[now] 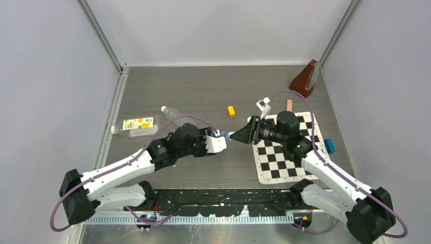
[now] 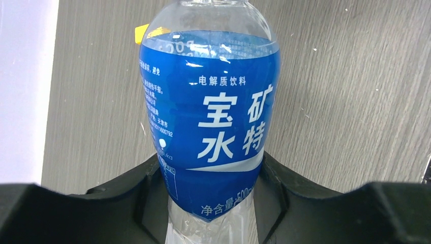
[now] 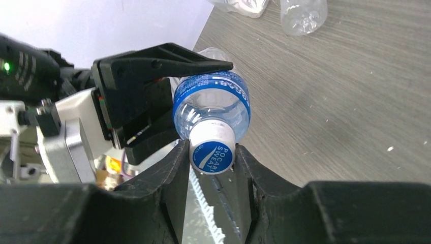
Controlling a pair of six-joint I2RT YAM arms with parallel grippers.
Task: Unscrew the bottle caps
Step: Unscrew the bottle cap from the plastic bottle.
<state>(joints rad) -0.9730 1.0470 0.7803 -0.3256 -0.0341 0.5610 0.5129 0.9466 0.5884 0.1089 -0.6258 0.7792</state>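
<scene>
Fingers (image 3: 173,173) of the right gripper (image 3: 212,148) are clamped from both sides on the small round white screw cap (image 3: 212,152) with blue lettering, black pads tight against the plastic. That cap sits on the neck of the small clear plastic bottle with the blue label (image 3: 212,104), which lies roughly level between my two arms, neck toward the right one. On the left wrist view, the left gripper (image 2: 211,160) has its black fingers (image 2: 137,195) closed on the lower body of the blue-labelled bottle, one on each side. From above, I see the two grippers nose to nose near the middle of the grey wood-grain table (image 1: 203,86), just left of the black-and-white checkerboard mat (image 1: 277,168); the bottle is mostly hidden between them. Whether the held bottle touches the table, I cannot tell.

The other two bottles lie on their sides at the table's left: the wider clear bottle with a white, yellow and orange label (image 1: 136,126), and the slim clear unlabelled bottle (image 1: 173,113) just beyond it. Whether those two are capped, I cannot tell at this size. A small yellow block (image 1: 231,110) sits beyond the grippers, and a small blue block (image 1: 330,146) rests just beside the mat's right edge.
</scene>
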